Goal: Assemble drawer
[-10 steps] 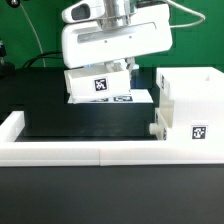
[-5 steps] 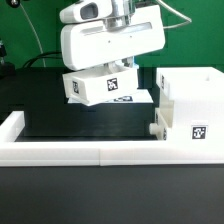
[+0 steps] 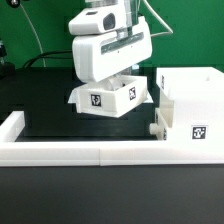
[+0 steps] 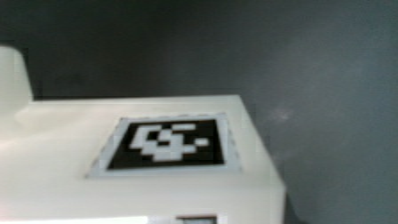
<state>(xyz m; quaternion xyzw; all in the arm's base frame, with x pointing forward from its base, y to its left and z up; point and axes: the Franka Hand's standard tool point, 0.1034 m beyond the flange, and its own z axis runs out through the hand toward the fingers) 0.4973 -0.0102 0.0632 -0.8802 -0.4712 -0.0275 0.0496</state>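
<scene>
The gripper point(image 3: 110, 74) holds a small tray point(image 3: 110, 100); its big white body hides the fingers, but the jaws are clamped on the tray. The tray hangs at a slant over the middle of the black table point(image 3: 55, 118), turned so one corner faces the camera; it is just off the table. The tall box point(image 3: 190, 105) stands just beside it, on the exterior view's right, with its open top up. The wrist view is very close and blurry; it shows a flat white face with a black-and-white tag point(image 4: 166, 145).

The tray looks like thin hard plastic; it is likely light and stiff, and a bit slippery. A good place to hold it is probably on one thin side wall, near the middle, so it does not twist or tip. It should slide into the box straight; a crooked tray could get stuck.
</scene>
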